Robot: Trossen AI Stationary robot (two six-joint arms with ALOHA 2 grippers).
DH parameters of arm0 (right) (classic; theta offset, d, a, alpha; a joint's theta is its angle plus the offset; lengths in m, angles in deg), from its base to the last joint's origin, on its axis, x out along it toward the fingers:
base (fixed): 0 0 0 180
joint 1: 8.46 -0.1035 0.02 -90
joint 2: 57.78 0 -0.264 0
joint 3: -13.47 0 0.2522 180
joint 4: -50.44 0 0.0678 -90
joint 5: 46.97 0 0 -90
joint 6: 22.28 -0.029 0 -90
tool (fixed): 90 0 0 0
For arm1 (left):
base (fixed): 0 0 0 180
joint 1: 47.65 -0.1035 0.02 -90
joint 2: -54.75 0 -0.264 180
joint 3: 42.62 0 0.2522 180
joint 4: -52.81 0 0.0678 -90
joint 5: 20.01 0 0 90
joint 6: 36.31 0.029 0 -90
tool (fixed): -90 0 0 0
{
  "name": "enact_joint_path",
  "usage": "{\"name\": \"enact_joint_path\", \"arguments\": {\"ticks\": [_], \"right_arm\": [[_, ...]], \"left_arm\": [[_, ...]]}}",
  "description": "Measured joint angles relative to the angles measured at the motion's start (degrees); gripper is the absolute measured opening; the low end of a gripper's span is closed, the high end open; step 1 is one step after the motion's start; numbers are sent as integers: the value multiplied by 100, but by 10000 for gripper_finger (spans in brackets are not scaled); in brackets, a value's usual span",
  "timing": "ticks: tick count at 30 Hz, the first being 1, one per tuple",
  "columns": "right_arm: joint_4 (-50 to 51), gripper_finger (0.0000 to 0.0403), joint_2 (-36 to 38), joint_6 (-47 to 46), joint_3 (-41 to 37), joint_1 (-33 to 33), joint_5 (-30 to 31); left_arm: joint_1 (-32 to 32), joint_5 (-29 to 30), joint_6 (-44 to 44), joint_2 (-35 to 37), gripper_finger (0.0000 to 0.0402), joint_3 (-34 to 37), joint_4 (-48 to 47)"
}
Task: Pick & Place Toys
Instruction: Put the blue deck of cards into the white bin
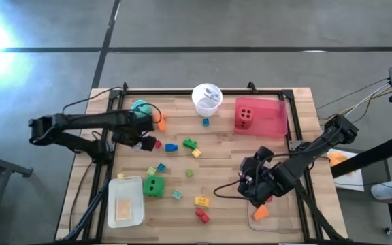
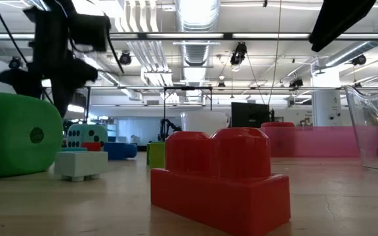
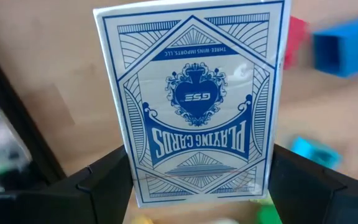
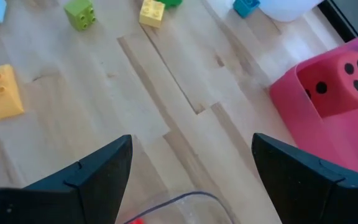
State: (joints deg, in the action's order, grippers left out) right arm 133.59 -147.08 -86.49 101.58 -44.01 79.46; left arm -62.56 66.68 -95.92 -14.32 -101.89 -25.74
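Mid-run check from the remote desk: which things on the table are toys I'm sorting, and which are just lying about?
Job:
- blue-backed playing card deck, between the left tool's fingers
- red dotted die in the pink plastic tray
- green dotted die
- teal dotted die
- red plastic brick
- yellow plastic brick
- blue plastic brick

Lying about:
- white cup
- white tray

Red die (image 1: 245,116) in pink tray (image 1: 275,123)

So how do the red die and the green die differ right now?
The red die sits inside the pink tray at the far side of the table; the green die rests on bare wood beside the white tray at the near left. They differ in colour, red against green. Both are large dotted cubes, and neither gripper touches them.
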Motion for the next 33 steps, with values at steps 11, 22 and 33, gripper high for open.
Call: {"name": "enact_joint_path", "arguments": {"ticks": [11, 22, 33], "right_arm": [[-13, 324, 0, -682, -33, 67, -23], [-138, 324, 0, -1260, -26, 69, -212], [-536, 324, 0, -1387, -24, 74, -240]], "left_arm": [[2234, -11, -1646, 208, 305, -975, -632], [4857, 31, -4177, -54, 305, -1458, -664], [6346, 3, -6303, -946, 305, -2147, -561]]}}
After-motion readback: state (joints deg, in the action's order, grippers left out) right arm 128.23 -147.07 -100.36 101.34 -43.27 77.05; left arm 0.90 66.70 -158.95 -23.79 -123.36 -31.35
